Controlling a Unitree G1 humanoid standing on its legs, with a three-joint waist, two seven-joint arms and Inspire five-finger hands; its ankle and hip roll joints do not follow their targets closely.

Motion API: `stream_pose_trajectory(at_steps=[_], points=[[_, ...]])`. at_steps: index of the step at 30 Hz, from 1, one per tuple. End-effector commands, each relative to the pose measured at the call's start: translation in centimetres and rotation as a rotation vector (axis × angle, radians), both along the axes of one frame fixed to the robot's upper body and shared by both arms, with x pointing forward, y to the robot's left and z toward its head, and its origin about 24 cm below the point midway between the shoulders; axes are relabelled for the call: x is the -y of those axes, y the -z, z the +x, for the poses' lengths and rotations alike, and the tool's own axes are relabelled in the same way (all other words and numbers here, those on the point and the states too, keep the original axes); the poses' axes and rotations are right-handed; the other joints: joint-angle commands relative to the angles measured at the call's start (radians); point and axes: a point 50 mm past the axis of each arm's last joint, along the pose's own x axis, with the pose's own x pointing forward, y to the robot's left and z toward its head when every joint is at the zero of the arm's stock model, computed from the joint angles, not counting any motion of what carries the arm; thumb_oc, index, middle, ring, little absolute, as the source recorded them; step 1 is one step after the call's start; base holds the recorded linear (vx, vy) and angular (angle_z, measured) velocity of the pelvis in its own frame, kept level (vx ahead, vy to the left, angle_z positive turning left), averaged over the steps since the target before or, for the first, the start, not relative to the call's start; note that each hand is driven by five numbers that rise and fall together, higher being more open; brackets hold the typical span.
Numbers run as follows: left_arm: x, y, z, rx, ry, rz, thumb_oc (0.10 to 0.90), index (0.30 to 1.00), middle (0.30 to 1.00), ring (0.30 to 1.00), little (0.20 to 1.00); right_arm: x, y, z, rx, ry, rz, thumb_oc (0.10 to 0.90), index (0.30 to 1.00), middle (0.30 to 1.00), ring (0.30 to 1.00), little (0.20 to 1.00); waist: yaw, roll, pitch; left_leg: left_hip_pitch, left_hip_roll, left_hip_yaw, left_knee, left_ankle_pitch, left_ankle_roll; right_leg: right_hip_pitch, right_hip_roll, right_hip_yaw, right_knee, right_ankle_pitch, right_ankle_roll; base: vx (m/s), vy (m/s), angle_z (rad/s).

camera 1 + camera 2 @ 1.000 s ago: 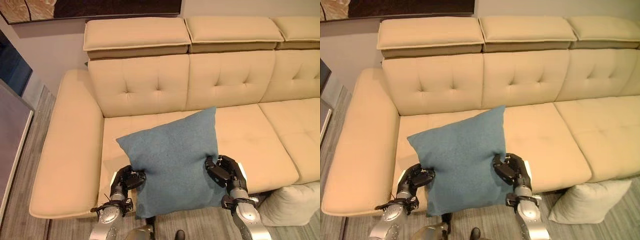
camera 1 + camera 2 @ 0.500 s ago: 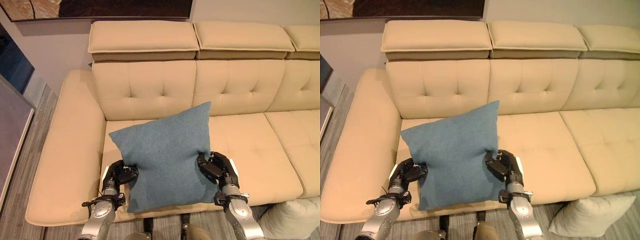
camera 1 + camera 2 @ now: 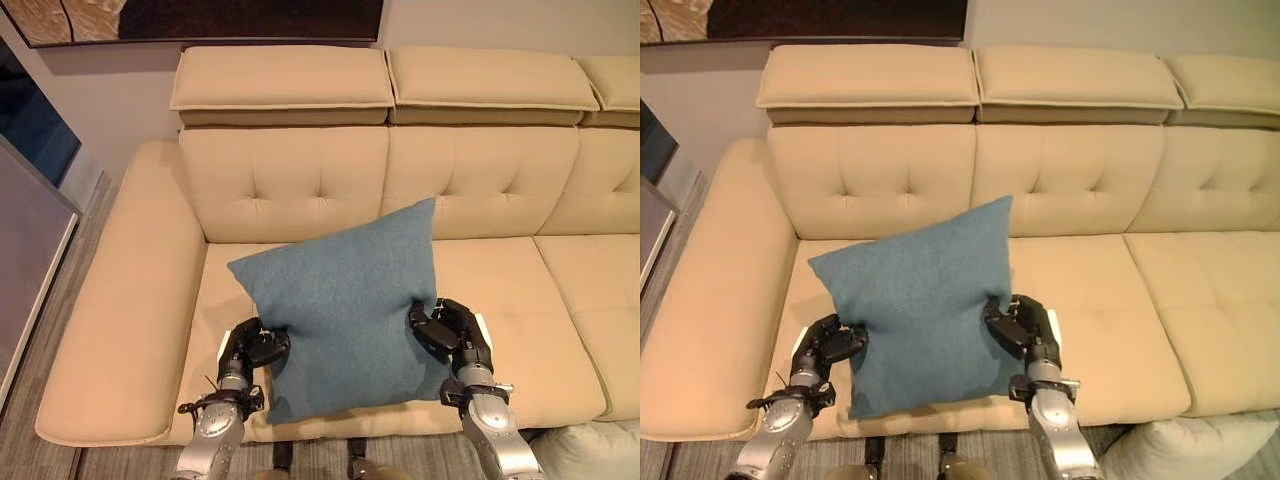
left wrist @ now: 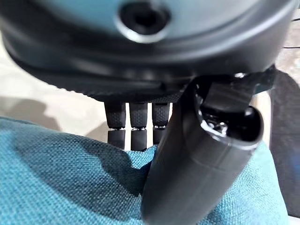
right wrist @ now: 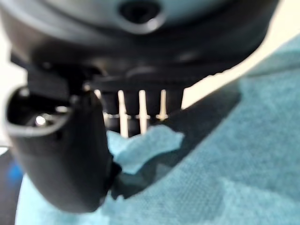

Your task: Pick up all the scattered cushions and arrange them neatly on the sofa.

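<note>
A blue cushion (image 3: 345, 305) is held between both hands above the front of the beige sofa's (image 3: 120, 300) left seat, tilted with one corner up toward the backrest. My left hand (image 3: 250, 350) pinches the cushion's left edge, and its thumb (image 4: 197, 168) presses into the blue fabric (image 4: 61, 183). My right hand (image 3: 450, 335) pinches the right edge, thumb (image 5: 61, 154) and fingers closed on a fold of the fabric (image 5: 225, 173). A white cushion (image 3: 590, 455) lies on the floor at the lower right, by the sofa's front.
The sofa has a wide left armrest (image 3: 125, 300), tufted backrests (image 3: 290, 180) and raised headrests (image 3: 280, 85). Its seats to the right (image 3: 600, 300) are bare. Wood floor (image 3: 45, 320) runs along the sofa's left side, beside a dark panel (image 3: 25, 250).
The cushion and both hands have risen slightly and shifted right over the seat. The camera has moved closer to the sofa, so less floor shows in front.
</note>
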Motion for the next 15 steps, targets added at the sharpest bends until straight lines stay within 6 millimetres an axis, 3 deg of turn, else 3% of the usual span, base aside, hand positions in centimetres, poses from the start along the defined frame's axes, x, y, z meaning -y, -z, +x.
stream_pose_trajectory(at_steps=[1,5,8,10,11,12,13,15], points=[[4.0,-6.9,4.2,0.377,0.148,0.005,0.400,0.300,0.300,0.300,0.300,-3.2,-7.2,3.6,0.381,-0.111,-0.045,0.400,0.300,0.300,0.300,0.300,0.001,-0.004,-0.070,0.018,-0.042,0.024,0.005,-0.099,0.002,0.077,-0.029,-0.021,0.010,-0.126,0.071,0.00,0.002,0.08],[5.2,-9.3,6.6,0.463,0.150,0.060,0.400,0.300,0.300,0.300,0.300,-4.2,-9.1,5.8,0.445,-0.095,-0.108,0.400,0.300,0.300,0.300,0.300,-0.005,0.010,-0.055,-0.023,-0.040,0.018,0.005,-0.087,-0.001,0.038,-0.031,-0.024,0.009,-0.120,0.073,-0.03,0.008,0.08],[6.3,-12.3,8.9,0.558,0.156,0.101,0.400,0.300,0.300,0.300,0.300,-5.4,-11.3,7.9,0.506,-0.094,-0.164,0.400,0.300,0.300,0.300,0.300,-0.006,0.019,-0.043,-0.071,-0.043,0.006,0.005,-0.070,-0.006,-0.010,-0.030,-0.019,0.011,-0.110,0.074,-0.07,0.010,0.15],[7.1,-15.2,10.5,0.645,0.159,0.138,0.400,0.300,0.300,0.300,0.300,-6.3,-13.5,9.4,0.563,-0.093,-0.206,0.400,0.300,0.300,0.300,0.300,-0.008,0.025,-0.032,-0.110,-0.047,-0.004,0.005,-0.056,-0.010,-0.052,-0.028,-0.012,0.017,-0.102,0.073,-0.10,0.009,0.10],[7.5,-18.0,11.7,0.725,0.151,0.177,0.400,0.300,0.300,0.300,0.300,-6.7,-15.5,10.7,0.610,-0.075,-0.250,0.400,0.300,0.300,0.300,0.300,-0.007,0.028,-0.026,-0.149,-0.051,-0.013,0.005,-0.039,-0.015,-0.090,-0.025,-0.007,0.030,-0.095,0.071,-0.11,0.012,0.10],[7.5,-19.4,12.3,0.763,0.140,0.198,0.400,0.300,0.300,0.300,0.300,-6.6,-16.8,11.3,0.642,-0.059,-0.273,0.400,0.300,0.300,0.300,0.300,-0.007,0.031,-0.024,-0.164,-0.053,-0.015,0.005,-0.036,-0.018,-0.110,-0.023,-0.003,0.042,-0.097,0.070,-0.09,0.012,0.10],[7.5,-19.5,12.3,0.764,0.140,0.198,0.400,0.300,0.300,0.300,0.300,-6.6,-16.9,11.3,0.644,-0.059,-0.273,0.400,0.300,0.300,0.300,0.300,-0.008,0.031,-0.025,-0.169,-0.054,-0.016,0.005,-0.032,-0.018,-0.115,-0.024,-0.004,0.042,-0.094,0.070,-0.03,0.012,0.03],[7.9,-21.7,12.9,0.829,0.124,0.228,0.400,0.300,0.300,0.300,0.300,-6.9,-19.2,12.1,0.702,-0.029,-0.304,0.400,0.300,0.300,0.300,0.300,-0.005,0.033,-0.026,-0.202,-0.059,-0.020,0.005,-0.019,-0.022,-0.146,-0.024,-0.003,0.052,-0.092,0.069,-0.03,0.007,0.02]])
